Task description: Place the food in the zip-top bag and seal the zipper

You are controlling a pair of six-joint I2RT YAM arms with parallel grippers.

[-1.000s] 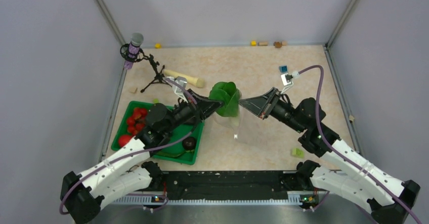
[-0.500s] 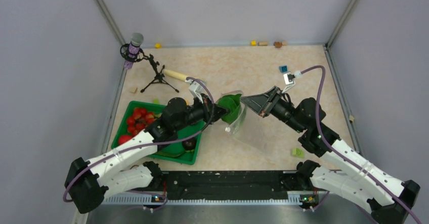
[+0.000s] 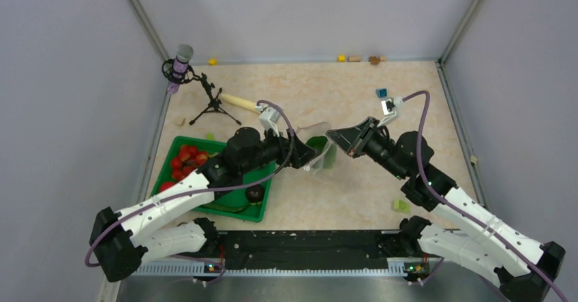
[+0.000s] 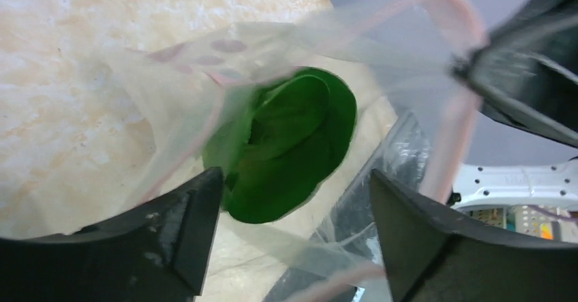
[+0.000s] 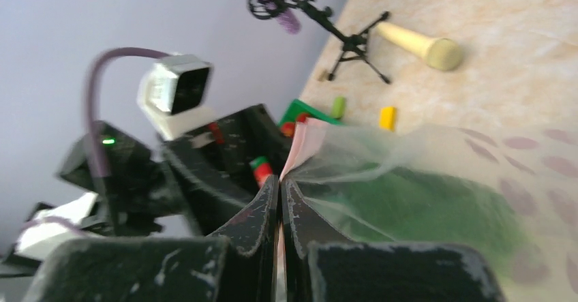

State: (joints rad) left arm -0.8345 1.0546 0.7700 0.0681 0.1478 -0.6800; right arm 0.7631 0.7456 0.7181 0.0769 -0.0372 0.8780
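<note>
L gripper (image 4: pixel 294 174) at the mouth of the clear floppy zip-top bag (image 4: pixel 382 36), jaws apart, nothing clamped btwn them. Green-and-white toy bok choy (image 4: pixel 293 138) sat inside the bag just past the L fingertips (image 4: pixel 198 206), leafy end toward the wrist cam; gap visible on one side, other fingertip close to the leaf, contact unclear. R gripper (image 5: pixel 278 183) had jaws together, clamped on the bag's rim at the pale pink zipper strip (image 5: pixel 300 148), holding that edge up off the tabletop (image 3: pixel 354 97). In top view the bag hung btwn the 2 grippers, mid-tabletop, mouth facing L arm. Green plastic tray (image 3: pixel 252 212) lay near L arm w/ small red toy strawberries (image 3: pixel 185 160) and a dark round piece (image 3: pixel 255 193) in it. Pale yellow rod-shaped object, thicker at one end, lay beside a small mic on black tripod (image 3: pixel 180 60), well apart from the bag.
</note>
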